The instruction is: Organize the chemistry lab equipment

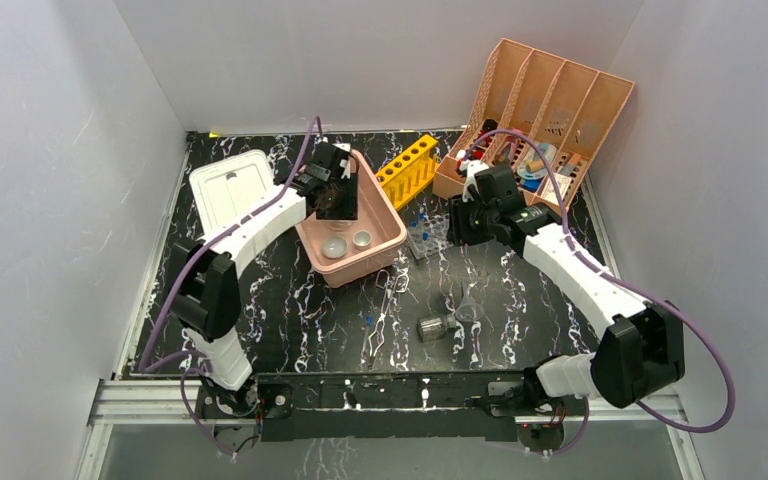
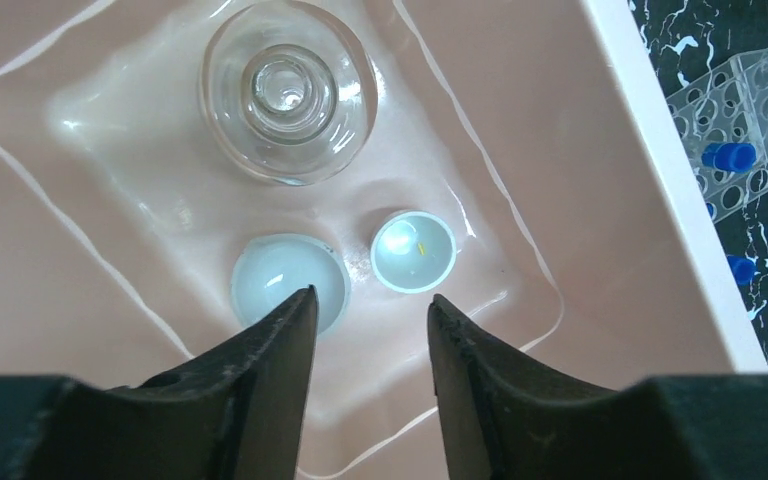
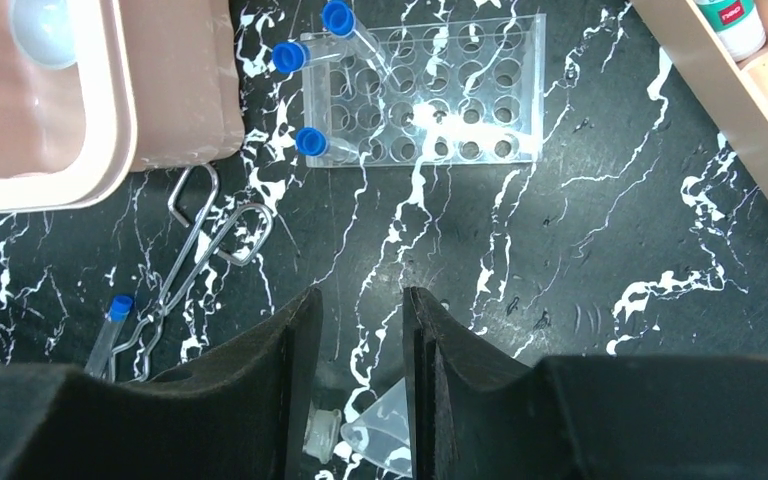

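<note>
We find only one printed label: a short word in white letters on a red patch on the white-and-green bottle [image 3: 738,22] standing in the peach file organizer [image 1: 513,75]. In the right wrist view it is too small, and too close to the picture's edge, for us to read. In the top view we also see a small dark mark on one of the organizer's dividers, likewise too faint to make out, and we can read no other text, number or brand.
</note>
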`<action>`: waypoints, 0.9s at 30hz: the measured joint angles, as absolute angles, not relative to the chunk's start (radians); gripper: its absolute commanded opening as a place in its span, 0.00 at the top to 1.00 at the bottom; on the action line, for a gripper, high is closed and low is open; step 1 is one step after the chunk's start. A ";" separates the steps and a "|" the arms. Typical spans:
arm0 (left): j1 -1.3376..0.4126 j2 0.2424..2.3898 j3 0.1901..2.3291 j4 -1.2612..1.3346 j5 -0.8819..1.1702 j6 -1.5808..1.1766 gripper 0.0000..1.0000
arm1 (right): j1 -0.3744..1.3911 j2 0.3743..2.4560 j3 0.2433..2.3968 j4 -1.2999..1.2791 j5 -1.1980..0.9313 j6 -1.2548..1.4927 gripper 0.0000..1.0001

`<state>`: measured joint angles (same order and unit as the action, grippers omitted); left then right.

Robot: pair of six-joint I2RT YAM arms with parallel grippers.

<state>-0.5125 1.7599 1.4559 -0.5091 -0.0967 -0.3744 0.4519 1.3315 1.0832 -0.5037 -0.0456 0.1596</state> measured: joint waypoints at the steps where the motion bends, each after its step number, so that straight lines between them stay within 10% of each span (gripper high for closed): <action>1: -0.513 1.754 1.456 -0.511 -0.098 -0.375 0.62 | 0.452 1.327 1.082 -0.508 -0.050 0.160 0.54; 15: -0.514 1.555 1.456 -0.494 -0.038 -0.404 0.99 | 0.452 1.104 0.823 -0.549 -0.212 0.271 0.54; 27: -0.737 1.515 1.433 -0.419 0.042 -0.429 1.00 | 0.481 0.994 0.710 -0.562 -0.317 0.364 0.80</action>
